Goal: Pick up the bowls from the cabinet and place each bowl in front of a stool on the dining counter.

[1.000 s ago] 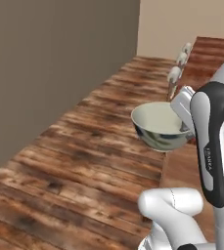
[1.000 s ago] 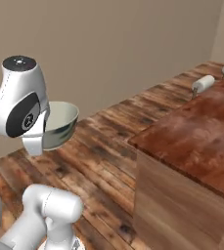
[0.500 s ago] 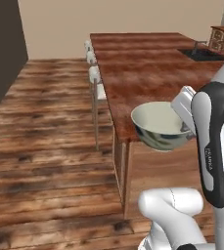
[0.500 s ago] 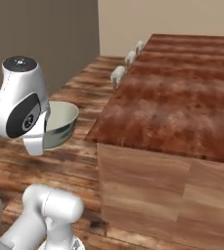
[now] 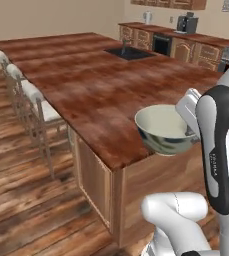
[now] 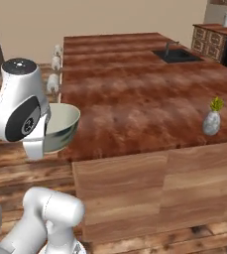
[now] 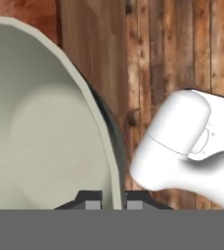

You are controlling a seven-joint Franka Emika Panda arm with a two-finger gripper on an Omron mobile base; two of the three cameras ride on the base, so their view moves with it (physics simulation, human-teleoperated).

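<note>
Green-grey bowl, rim clamped in the hand, hangs just off the worktop corner; stools line its far-left edge.

A small grey vase with a yellow-green sprig stands upright on the island top, near its right edge and close to the near edge. Plank wood floor runs along the island's left side. Back wall: low wood drawer units, with a kettle and a dark coffee machine on their worktop.
</note>
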